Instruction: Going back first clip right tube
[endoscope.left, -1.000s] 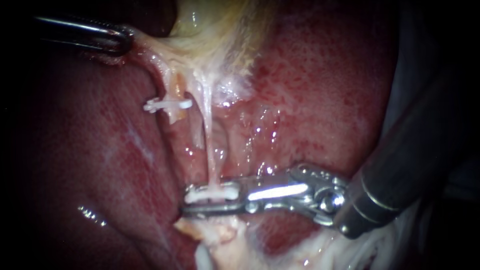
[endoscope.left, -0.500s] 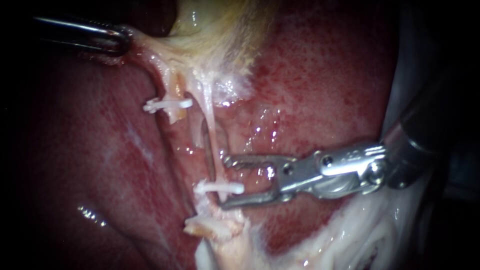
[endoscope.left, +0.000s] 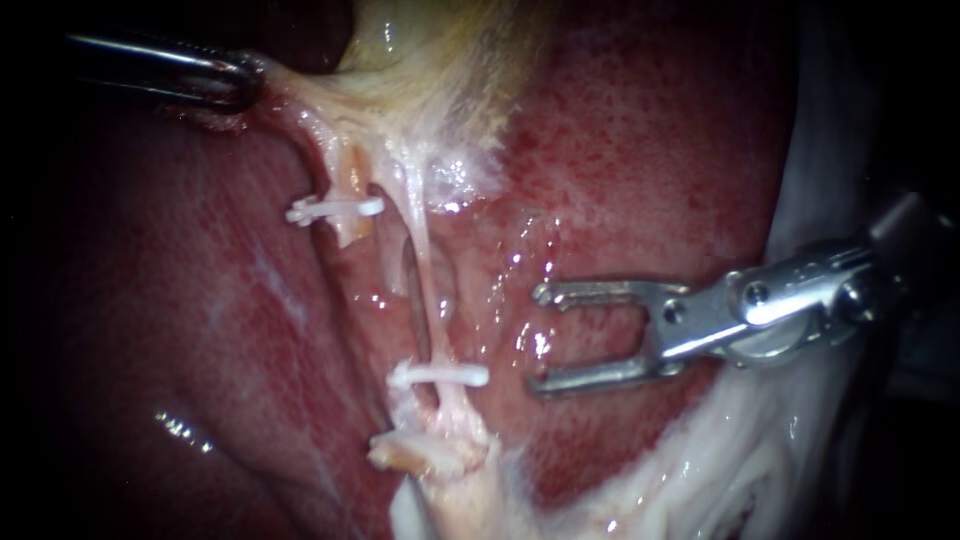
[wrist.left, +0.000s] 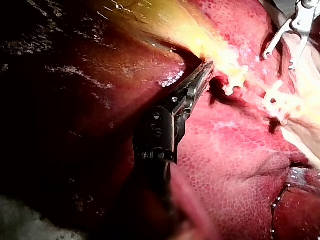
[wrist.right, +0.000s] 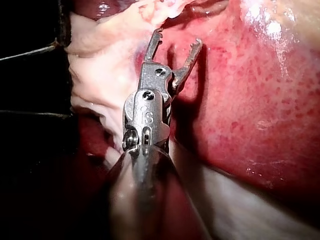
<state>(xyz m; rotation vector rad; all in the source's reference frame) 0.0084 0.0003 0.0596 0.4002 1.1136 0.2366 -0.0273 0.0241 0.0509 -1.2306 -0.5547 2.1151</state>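
Note:
The right tube (endoscope.left: 424, 262) is a thin pale strand running down from the gallbladder (endoscope.left: 420, 45). A white clip (endoscope.left: 438, 376) sits across its lower end. My right instrument (endoscope.left: 537, 338) stands to the right of that clip, clear of it, with its jaws open and nothing between them. It shows the same way in the right wrist view (wrist.right: 177, 39). A second white clip (endoscope.left: 335, 209) crosses the left tube (endoscope.left: 348, 180). My left instrument (endoscope.left: 238, 80) is shut on pale gallbladder tissue at the upper left, as the left wrist view (wrist.left: 202, 72) also shows.
Red liver (endoscope.left: 650, 150) lies behind and around the tubes. Pale white tissue (endoscope.left: 730, 460) lies under my right instrument's shaft. In the left wrist view both clips (wrist.left: 235, 80) (wrist.left: 276, 102) sit ahead of the left jaws, with my right instrument (wrist.left: 278, 59) beyond them.
My right instrument's jaws opened off the clip on the right tube and drew back to the right. The clip stayed on the tube. My left instrument has not moved.

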